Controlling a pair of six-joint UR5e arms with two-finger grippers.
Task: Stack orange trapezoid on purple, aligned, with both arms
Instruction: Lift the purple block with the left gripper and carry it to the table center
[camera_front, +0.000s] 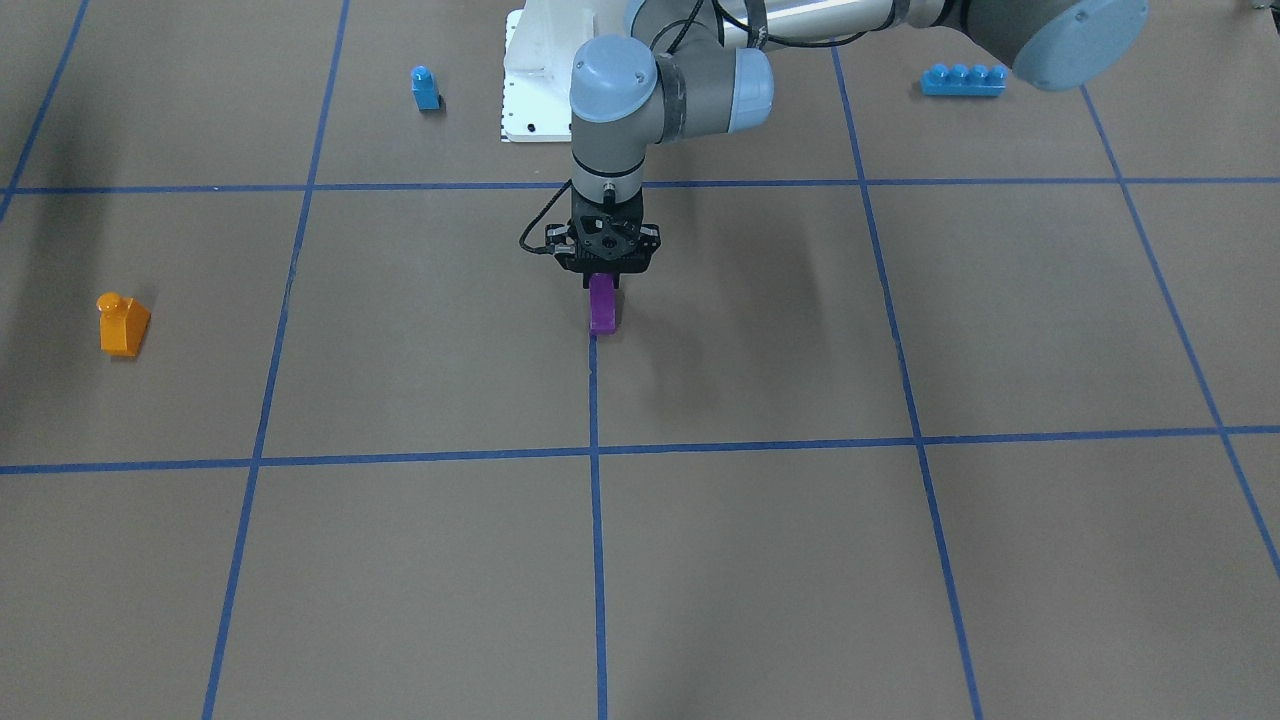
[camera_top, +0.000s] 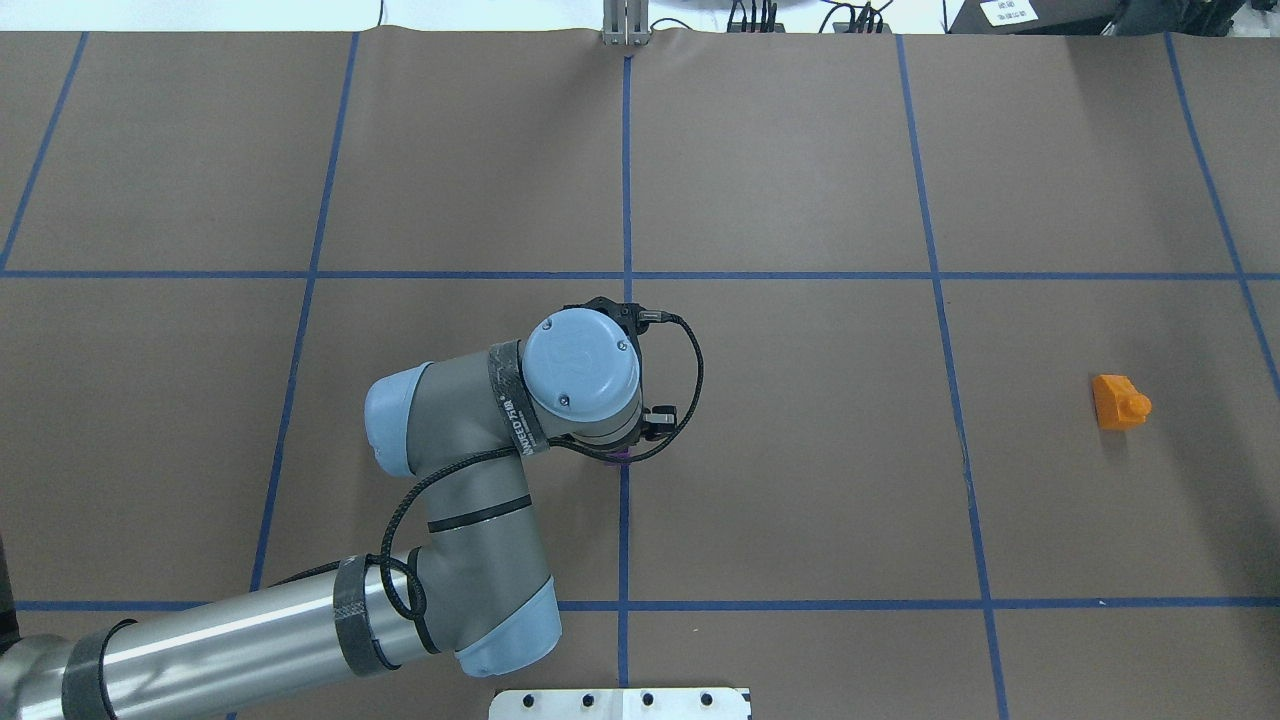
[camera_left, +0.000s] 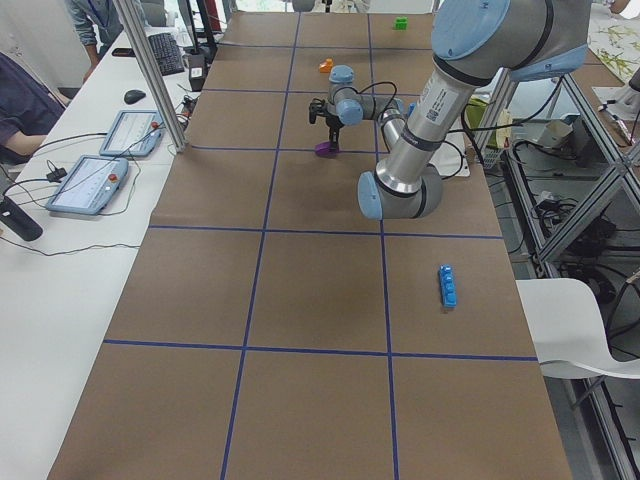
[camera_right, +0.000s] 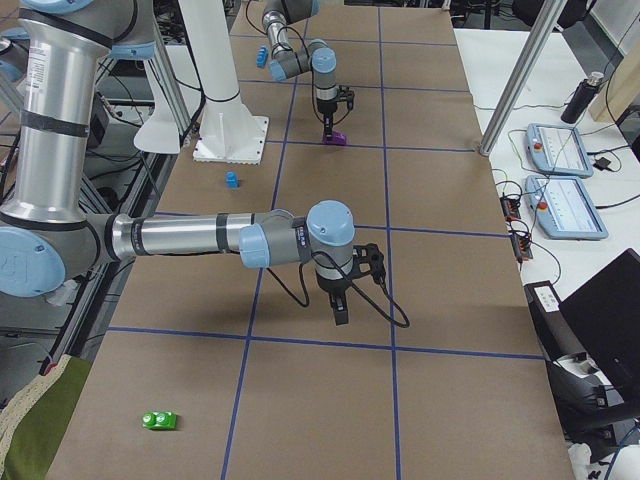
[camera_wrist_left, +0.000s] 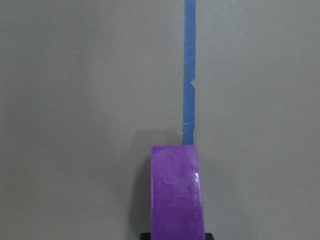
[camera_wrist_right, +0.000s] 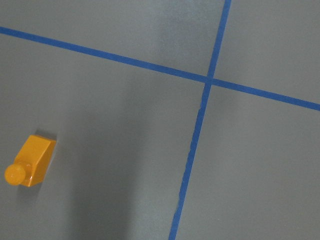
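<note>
Exterior front-facing view: the left gripper (camera_front: 603, 286) points straight down. Its two fingers are closed snug on the top of the purple block (camera_front: 603, 312). The block is in the middle of the table (camera_front: 800, 560), right on a blue tape line (camera_front: 598, 520). The orange block (camera_front: 123, 324) sits alone, far off on the robot's right side, stud up, with nothing touching it.

To do this step well, I think the left arm should hold the purple block flat and steady. The right gripper (camera_right: 341, 315) should fetch the orange block, pinch its flat sides, and bring it over with both slopes facing the same way.

I cannot tell if the purple block's bottom touches the table. In the overhead view the arm hides almost all of the block. The right gripper shows only in a side view, so I cannot tell if its fingers are open or closed.
</note>
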